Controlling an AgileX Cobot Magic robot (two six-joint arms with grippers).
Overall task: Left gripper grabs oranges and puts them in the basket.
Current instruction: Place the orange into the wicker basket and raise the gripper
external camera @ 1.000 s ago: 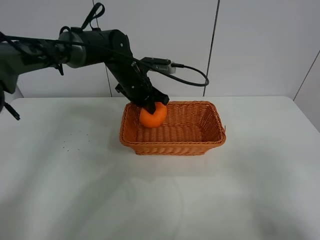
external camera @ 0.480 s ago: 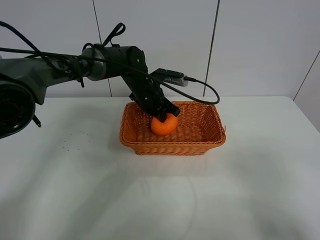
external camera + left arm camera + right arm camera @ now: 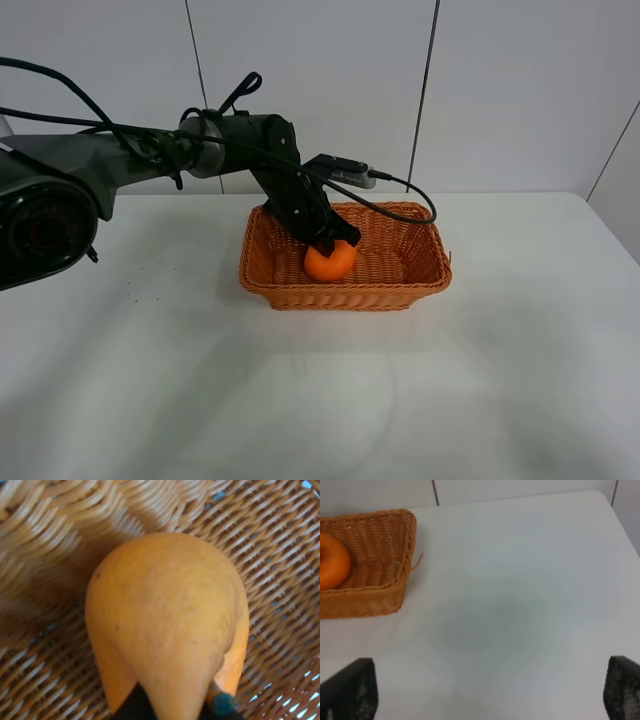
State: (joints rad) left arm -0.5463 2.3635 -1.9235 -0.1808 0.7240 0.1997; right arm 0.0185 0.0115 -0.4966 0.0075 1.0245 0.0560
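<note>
Task nearly done: L gripper (image 3: 333,246), fingers pinching orange (image 3: 329,263), holds it low inside basket (image 3: 345,300), at/near floor; left to do: release, retract; R gripper (image 3: 485,689) idle over surface (image 3: 520,580), fingers spread wide.

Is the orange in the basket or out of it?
In. The orange is low between the basket's walls, with woven floor around it in the left wrist view. The left gripper holds it from above.

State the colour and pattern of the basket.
The basket is orange-brown woven wicker with a braided rim; this shows best in the exterior high view.
</note>
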